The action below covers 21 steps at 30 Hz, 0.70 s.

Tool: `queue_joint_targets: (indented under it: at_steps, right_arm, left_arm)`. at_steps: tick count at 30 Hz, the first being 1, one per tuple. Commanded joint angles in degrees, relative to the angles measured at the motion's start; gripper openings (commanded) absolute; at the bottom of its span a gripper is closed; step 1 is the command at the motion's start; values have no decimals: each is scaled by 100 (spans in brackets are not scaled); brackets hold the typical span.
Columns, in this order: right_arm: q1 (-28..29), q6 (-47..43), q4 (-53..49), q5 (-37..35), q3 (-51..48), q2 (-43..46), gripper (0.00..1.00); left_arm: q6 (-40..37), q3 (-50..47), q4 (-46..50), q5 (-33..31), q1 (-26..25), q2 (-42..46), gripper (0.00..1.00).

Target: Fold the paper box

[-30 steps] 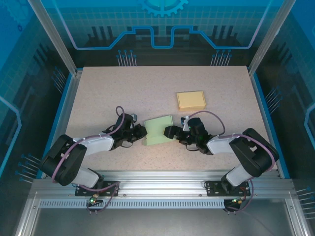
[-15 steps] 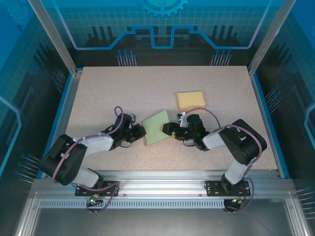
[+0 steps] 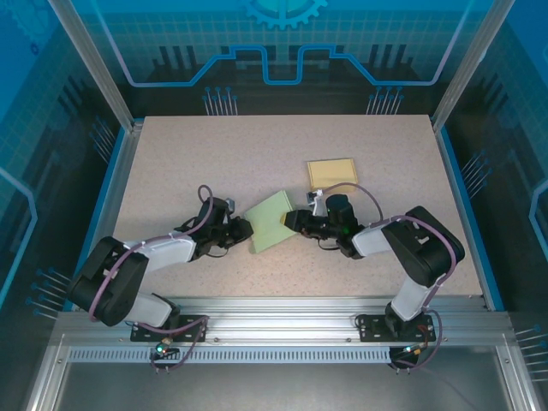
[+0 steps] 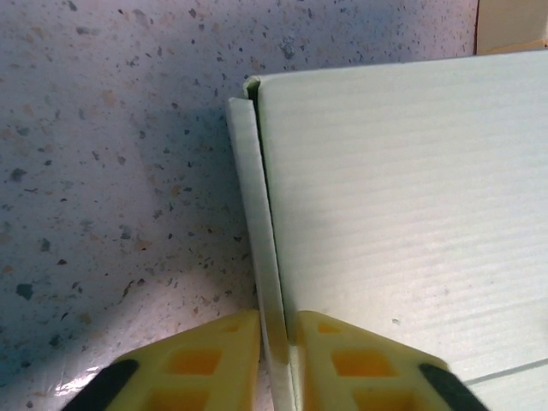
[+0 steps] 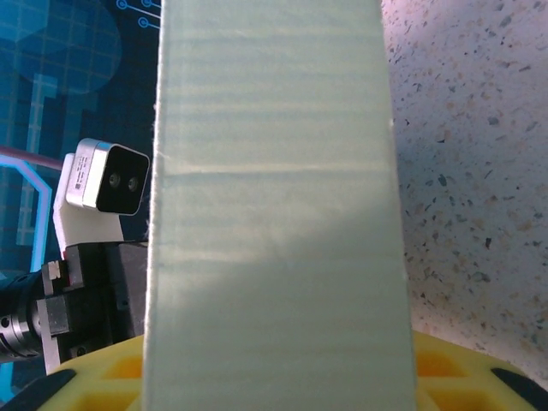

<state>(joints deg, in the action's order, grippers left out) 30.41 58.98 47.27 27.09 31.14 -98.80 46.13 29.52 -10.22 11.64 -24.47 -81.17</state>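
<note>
A speckled beige counter (image 3: 214, 154), edged in blue trim (image 3: 117, 184), sits inside an enclosure of translucent blue panels (image 3: 282, 51) printed with circuit lines and a gear motif. Aluminium posts (image 3: 94, 64) brace the corners, and a slotted aluminium rail (image 3: 274, 330) runs along the near edge under even light.

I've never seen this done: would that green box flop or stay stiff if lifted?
Probably fairly stiff: the green box shows corrugated ribbing and flat panels. Likely light, being thin card. Its side flap may well hinge at the crease, where the left hand pinches it.
</note>
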Motion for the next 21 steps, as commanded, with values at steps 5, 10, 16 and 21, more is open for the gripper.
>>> queue_joint_targets:
  at_steps: [5,10,16,21]
  right_arm:
    - [-2,611,-508,-149,-101,341,35]
    - [50,649,-1913,-485,-4,1045,35]
    - [30,744,-3043,-863,9,1913,35]
    - [8,781,-3644,-1079,46,2415,30]
  left_arm:
    - [-938,-29,-199,-179,-105,1100,43]
    - [-3316,-409,-720,-813,-879,2289,61]
    - [-5538,-1256,-1800,-634,-1571,3386,74]
    - [-7249,-1229,-1615,-1127,-2265,3143,76]
